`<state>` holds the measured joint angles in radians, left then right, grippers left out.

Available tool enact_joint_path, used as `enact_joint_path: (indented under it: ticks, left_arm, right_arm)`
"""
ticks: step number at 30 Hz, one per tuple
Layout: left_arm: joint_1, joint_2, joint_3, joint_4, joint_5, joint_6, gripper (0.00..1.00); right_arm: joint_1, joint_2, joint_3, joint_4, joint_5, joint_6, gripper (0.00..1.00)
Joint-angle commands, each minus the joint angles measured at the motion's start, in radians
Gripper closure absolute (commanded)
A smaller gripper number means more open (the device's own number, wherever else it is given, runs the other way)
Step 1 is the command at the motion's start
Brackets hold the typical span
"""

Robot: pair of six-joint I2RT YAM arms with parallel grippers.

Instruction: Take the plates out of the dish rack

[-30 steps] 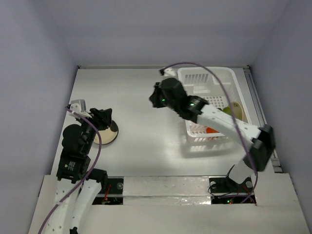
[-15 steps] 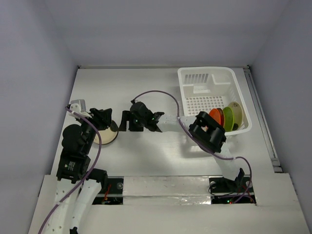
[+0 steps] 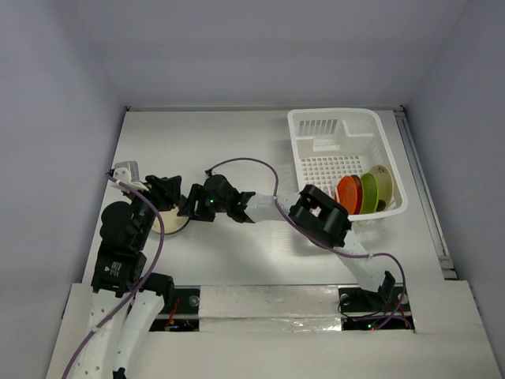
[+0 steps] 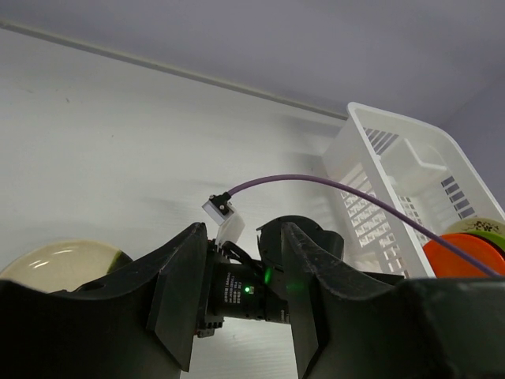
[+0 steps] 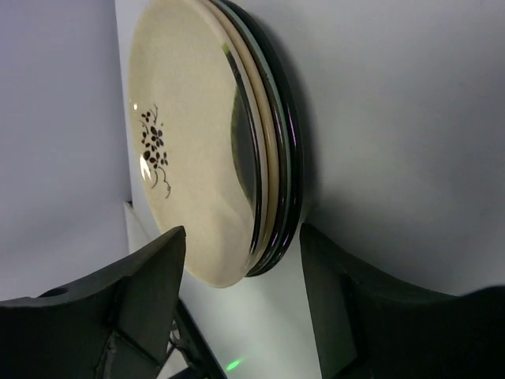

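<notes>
Four round coloured plates (image 3: 368,192) remain in the white plastic rack (image 3: 331,112); our right claw (image 5: 241,233), open and empty, has swung to the left-edge stack (image 5: 189,158).

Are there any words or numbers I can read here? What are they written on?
No words or numbers can be read in these pictures.
Tiny pale print on the right arm's black housing: too small to read.
The cream plate bears a dark flower sprig, not letters.
</notes>
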<state>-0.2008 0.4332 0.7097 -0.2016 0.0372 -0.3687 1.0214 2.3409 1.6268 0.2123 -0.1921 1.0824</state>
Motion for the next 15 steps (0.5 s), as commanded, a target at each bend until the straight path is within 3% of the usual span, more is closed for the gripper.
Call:
enact_joint_path:
  ticks: [1,3,7,15]
  left_arm:
    - [0.004,-0.011,0.030,0.039,0.012,-0.003,0.61]
    - [0.004,-0.013,0.030,0.041,0.012,-0.001,0.61]
    - [0.004,-0.013,0.030,0.036,0.010,-0.001,0.61]
    - [0.004,-0.013,0.030,0.037,0.013,-0.003,0.61]
  right_arm:
    - [0.005,0.023,0.002,0.101,0.017,0.100,0.38]
    - [0.005,0.035,0.001,0.127,0.025,0.123,0.41]
    - [0.005,0.018,-0.033,0.168,0.066,0.162,0.61]
    - [0.005,-0.147,-0.174,0.128,0.233,0.105,0.70]
